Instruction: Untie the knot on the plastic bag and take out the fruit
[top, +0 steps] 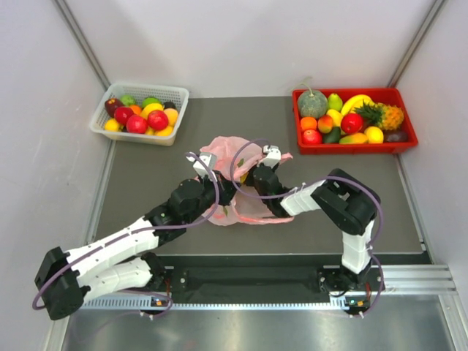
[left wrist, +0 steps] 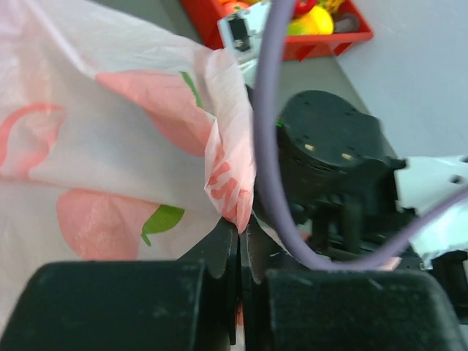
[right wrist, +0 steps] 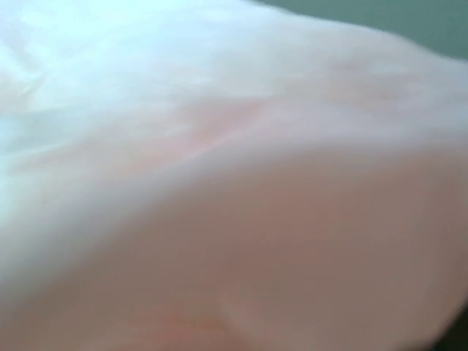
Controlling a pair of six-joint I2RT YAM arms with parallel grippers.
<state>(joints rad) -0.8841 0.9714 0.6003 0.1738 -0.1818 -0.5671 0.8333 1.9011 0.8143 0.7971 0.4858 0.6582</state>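
The pink plastic bag (top: 234,150) lies in the middle of the table, crumpled between both arms. My left gripper (top: 229,191) is at its near left side; in the left wrist view the gripper (left wrist: 241,230) is shut on a thin pink fold of the bag (left wrist: 230,175). My right gripper (top: 254,179) is pressed into the bag from the right. The right wrist view is filled with blurred pink plastic (right wrist: 219,183), so its fingers are hidden. I cannot make out the knot. A yellow fruit in the bag shows between the grippers.
A white basket (top: 179,95) of fruit stands at the back left. A red tray (top: 406,121) of fruit stands at the back right and shows in the left wrist view (left wrist: 344,36). The right arm's black wrist (left wrist: 329,146) is close beside my left gripper.
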